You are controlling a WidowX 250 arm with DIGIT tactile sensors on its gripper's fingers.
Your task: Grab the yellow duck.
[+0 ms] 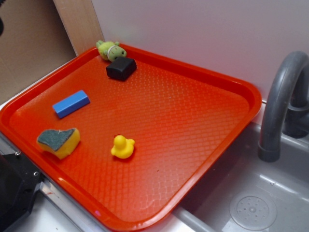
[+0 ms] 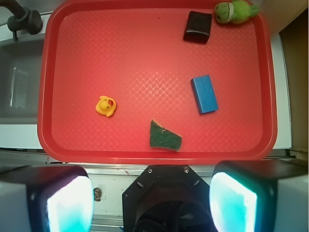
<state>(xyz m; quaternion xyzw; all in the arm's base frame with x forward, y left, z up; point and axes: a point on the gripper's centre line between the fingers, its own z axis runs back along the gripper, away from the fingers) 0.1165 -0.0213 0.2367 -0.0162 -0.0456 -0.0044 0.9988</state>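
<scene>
Hovering high over the near edge of the tray point(image 2: 48, 72), the pincer point(image 2: 152, 203) has its two fingers point(image 2: 65, 203) spread wide at the bottom of the wrist view, nothing between them. That height makes sense: from up here the whole tray is in sight, so a target can be picked before any descent.

Taking the duck point(image 1: 122, 146) as the landmark: it sits upright on the tray's bare floor, in the half nearer the arm, with clear red surface all round it. In the wrist view the sponge point(image 2: 164, 136) lies near it, to the right and a touch closer to the arm, scouring side up, not touching. The blue block point(image 2: 204, 94) is further right, well apart. The black block point(image 2: 198, 26) and the green plush point(image 2: 234, 11) are at the tray's far end, the plush pushed into the corner against the rim.

The sink point(image 1: 251, 193) and faucet point(image 1: 282, 104) sit beyond the tray's left edge in the wrist view.

My read: the reach hasn't begun. The pincer hangs right of the duck in its own view, so it needs to slide left and forward, then drop. That open ground around the duck should give the fingers room to straddle it; the sponge is the only neighbour worth watching.
</scene>
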